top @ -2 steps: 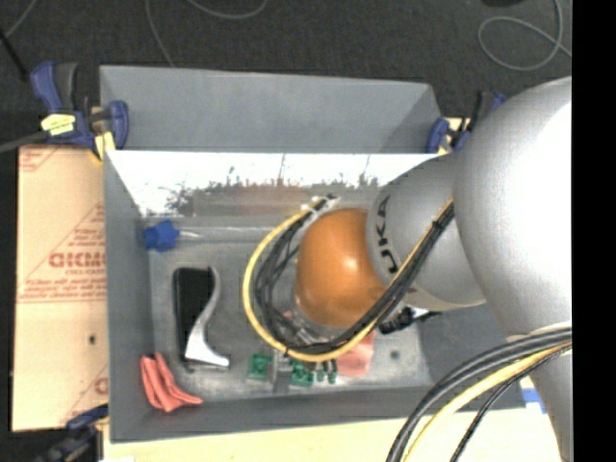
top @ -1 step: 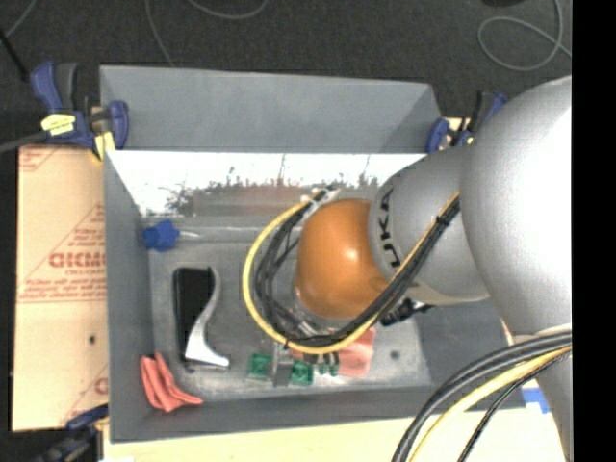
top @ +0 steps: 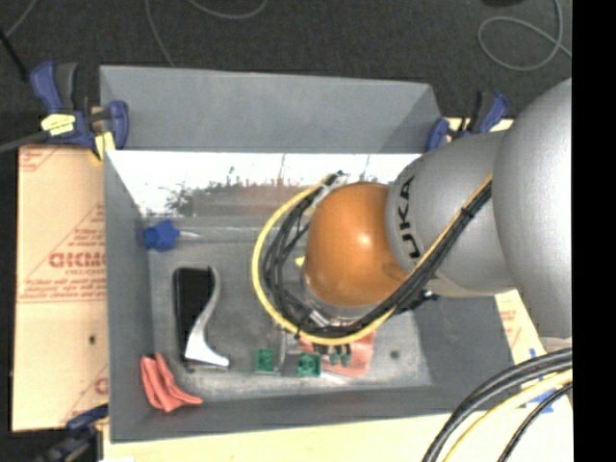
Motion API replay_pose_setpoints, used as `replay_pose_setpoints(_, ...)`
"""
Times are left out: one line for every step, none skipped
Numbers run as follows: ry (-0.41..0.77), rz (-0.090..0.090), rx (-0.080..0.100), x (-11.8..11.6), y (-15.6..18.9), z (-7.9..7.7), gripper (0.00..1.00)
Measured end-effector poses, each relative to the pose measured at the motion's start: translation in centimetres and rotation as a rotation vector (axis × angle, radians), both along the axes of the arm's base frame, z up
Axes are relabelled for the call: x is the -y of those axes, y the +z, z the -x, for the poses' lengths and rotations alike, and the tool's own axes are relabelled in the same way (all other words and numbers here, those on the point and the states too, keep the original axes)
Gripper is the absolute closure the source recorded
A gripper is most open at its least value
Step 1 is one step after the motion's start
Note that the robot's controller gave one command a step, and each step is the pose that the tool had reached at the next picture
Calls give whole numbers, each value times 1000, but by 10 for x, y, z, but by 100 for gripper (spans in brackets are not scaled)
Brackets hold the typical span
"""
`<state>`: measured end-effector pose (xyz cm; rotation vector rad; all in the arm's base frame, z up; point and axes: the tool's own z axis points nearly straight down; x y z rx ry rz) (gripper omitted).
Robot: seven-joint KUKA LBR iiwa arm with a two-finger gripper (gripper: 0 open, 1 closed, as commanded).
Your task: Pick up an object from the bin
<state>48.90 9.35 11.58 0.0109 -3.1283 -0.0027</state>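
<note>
My gripper (top: 289,348) is low at the bin's front middle, mostly hidden under the arm's wrist. Directly below it lie two small green pieces (top: 265,361), and beside them a pale pink flat thing (top: 360,356) shows at the wrist's lower right edge. Whether the green pieces are touched by the gripper I cannot tell. To the left lies a black rectangular block (top: 190,299) with a white curved piece (top: 204,343) leaning against its front right side.
A salmon-pink soft thing (top: 164,383) lies in the front left corner. A small blue object (top: 160,235) sits at the back left by the wall. The arm and its cables cover the bin's middle and right.
</note>
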Motion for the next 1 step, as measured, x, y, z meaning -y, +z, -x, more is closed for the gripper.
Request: replay_pose_setpoints(-20,0,-5,-6,55,-3,100)
